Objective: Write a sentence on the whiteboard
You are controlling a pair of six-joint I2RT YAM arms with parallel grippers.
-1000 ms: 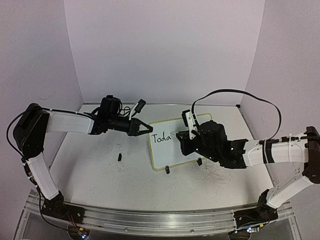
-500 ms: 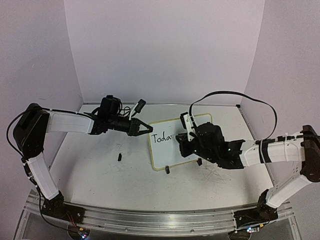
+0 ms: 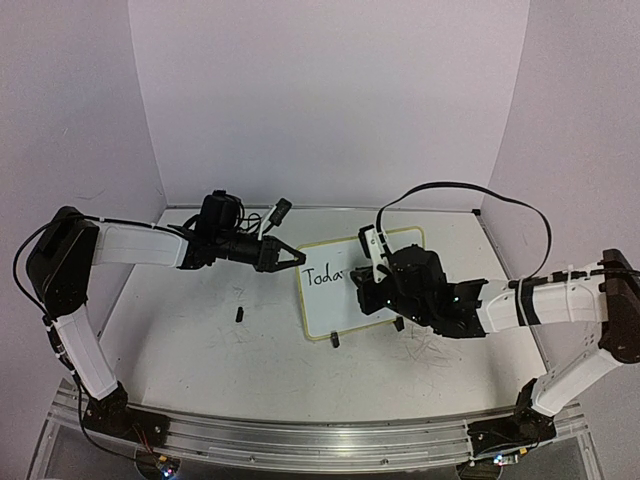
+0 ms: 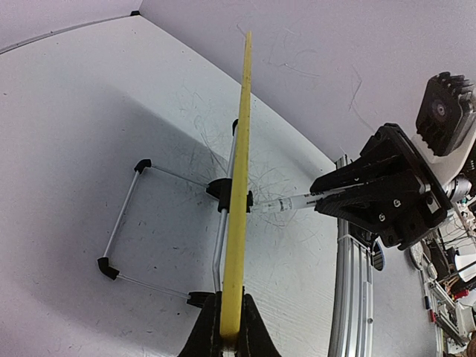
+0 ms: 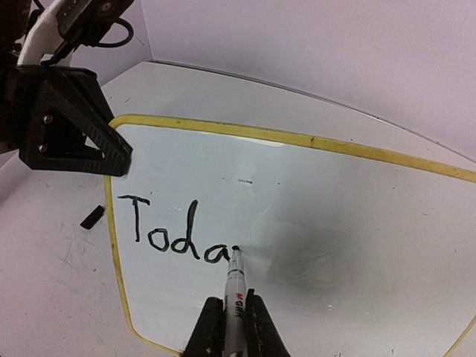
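Right jaws have shifted slightly, clenched on the marker (image 5: 235,281) writing the sentence (image 5: 172,238), while left jaws pinch the board (image 5: 335,193) steady.

robot lab: white-walled booth (image 3: 330,100), aluminium rail (image 3: 320,440)

The whiteboard (image 4: 239,186) shows edge-on, a thin yellow strip running up the frame. Its lower edge is pinched between the fingers of the left gripper (image 4: 229,331). To its left a wire stand (image 4: 123,216) with black corner caps rests on the scuffed white bench (image 4: 67,111) (grey scribbles are thickest near the board). From the right, the right gripper (image 4: 327,197) clamps a marker (image 4: 286,204), whose tip meets the board's face.
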